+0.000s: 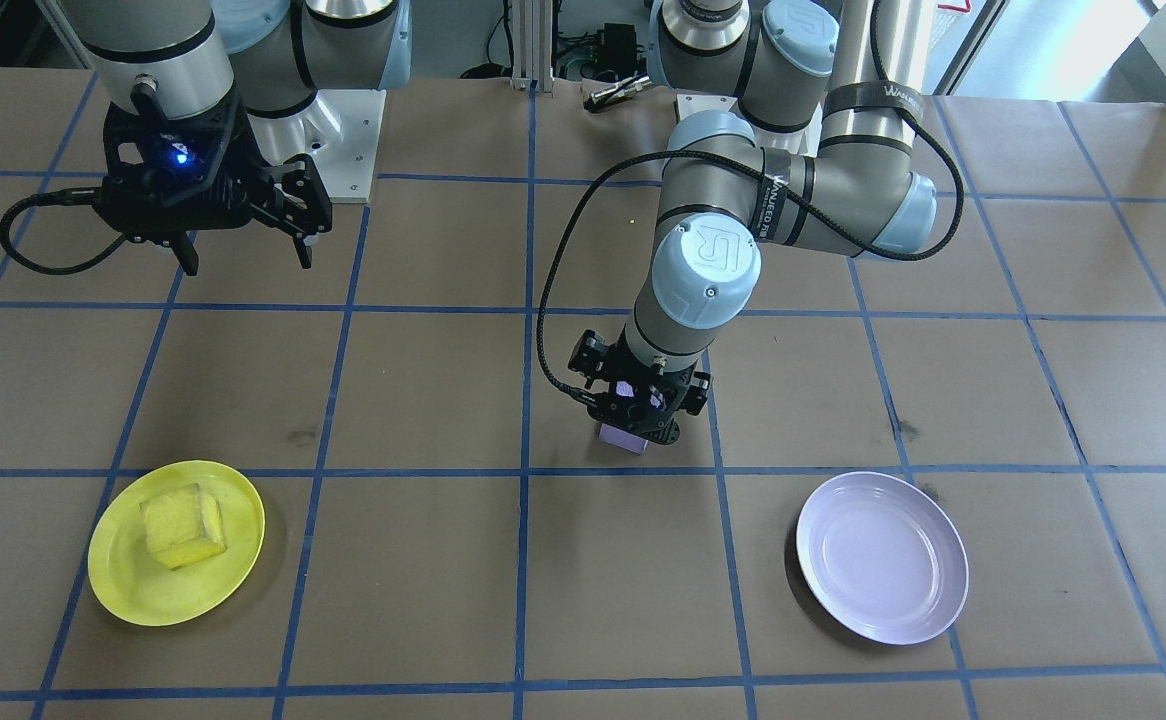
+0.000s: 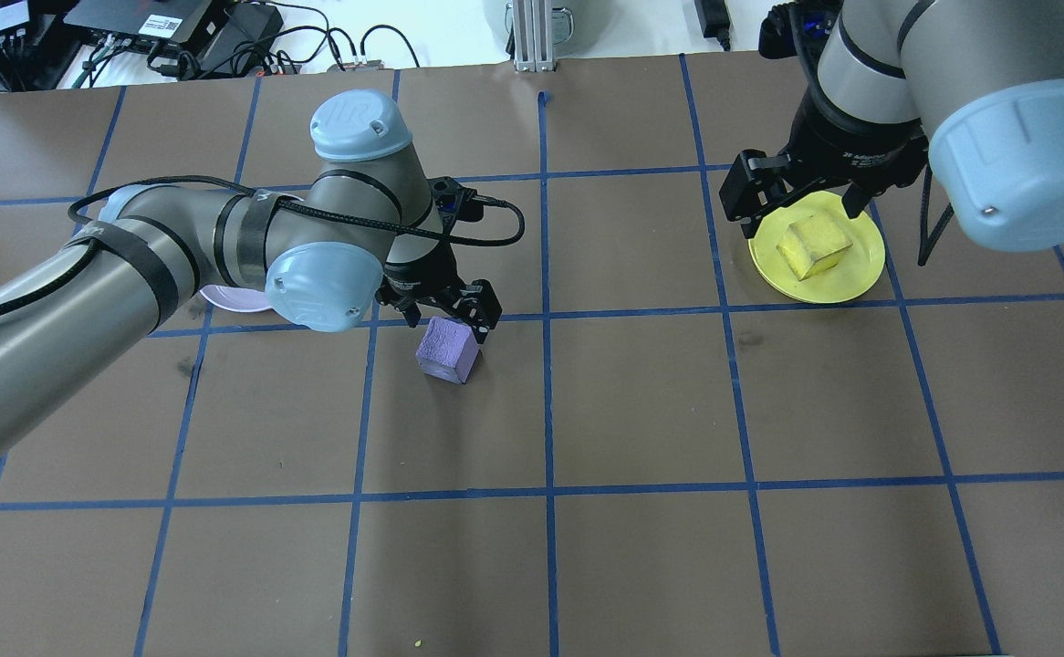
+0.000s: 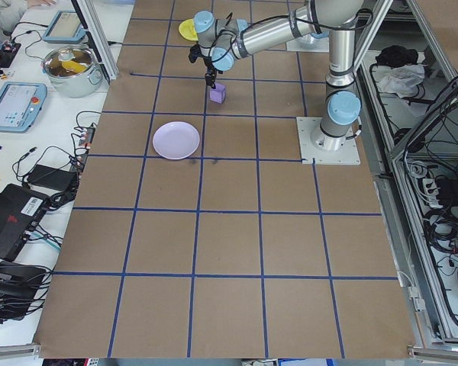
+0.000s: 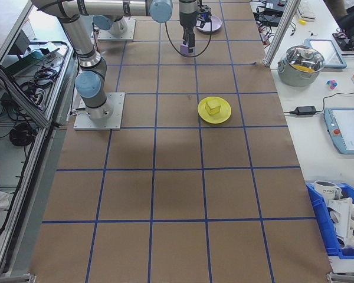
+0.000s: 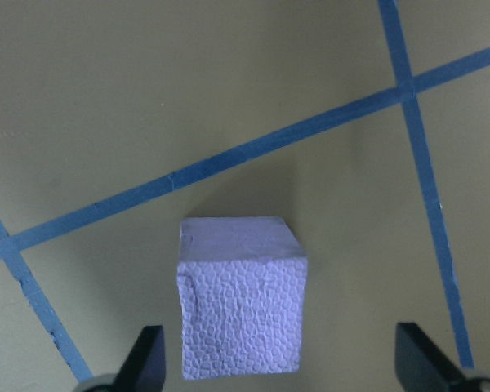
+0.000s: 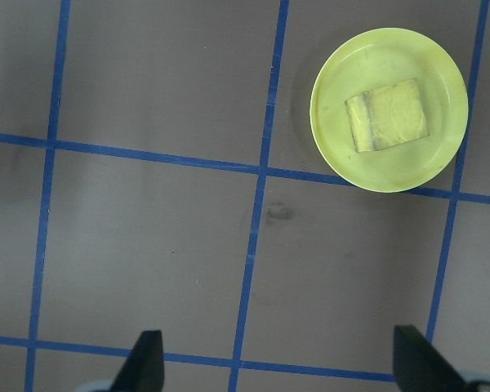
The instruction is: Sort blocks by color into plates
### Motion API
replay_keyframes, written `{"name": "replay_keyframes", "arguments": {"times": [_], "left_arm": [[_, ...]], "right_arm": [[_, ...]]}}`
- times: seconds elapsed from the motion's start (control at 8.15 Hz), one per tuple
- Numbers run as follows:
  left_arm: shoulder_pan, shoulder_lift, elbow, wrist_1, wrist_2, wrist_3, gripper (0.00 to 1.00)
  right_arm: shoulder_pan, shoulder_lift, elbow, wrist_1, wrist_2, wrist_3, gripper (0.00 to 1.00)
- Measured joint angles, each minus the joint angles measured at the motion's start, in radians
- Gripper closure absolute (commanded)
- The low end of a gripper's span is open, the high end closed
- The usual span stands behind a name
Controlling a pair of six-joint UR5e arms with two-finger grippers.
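The light purple block (image 5: 241, 298) lies on the brown table near a blue tape line. My left gripper (image 2: 445, 319) hovers open right over it, one finger (image 5: 147, 359) close to its left side, the other well off to its right. The block also shows under the gripper (image 1: 621, 437). The lavender plate (image 1: 883, 557) holds nothing; my left arm half hides it in the overhead view (image 2: 226, 299). The yellow block (image 1: 183, 525) sits in the yellow plate (image 1: 113, 580). My right gripper (image 1: 243, 240) hangs open, high above the table, with nothing in it.
Blue tape lines divide the brown paper table into squares. The arm bases (image 1: 343, 130) stand at the robot's edge of the table. Cables and devices (image 2: 176, 36) lie beyond the far edge, a pot (image 3: 72, 65) and tablets on side benches.
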Motion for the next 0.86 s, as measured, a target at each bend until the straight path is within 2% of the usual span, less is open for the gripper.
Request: {"name": "replay_keyframes", "arguments": {"times": [0.86], "left_arm": [[-0.002, -0.043, -0.011, 0.000, 0.005, -0.007, 0.00]], "right_arm": [[-0.001, 0.002, 0.000, -0.004, -0.005, -0.002, 0.00]]}}
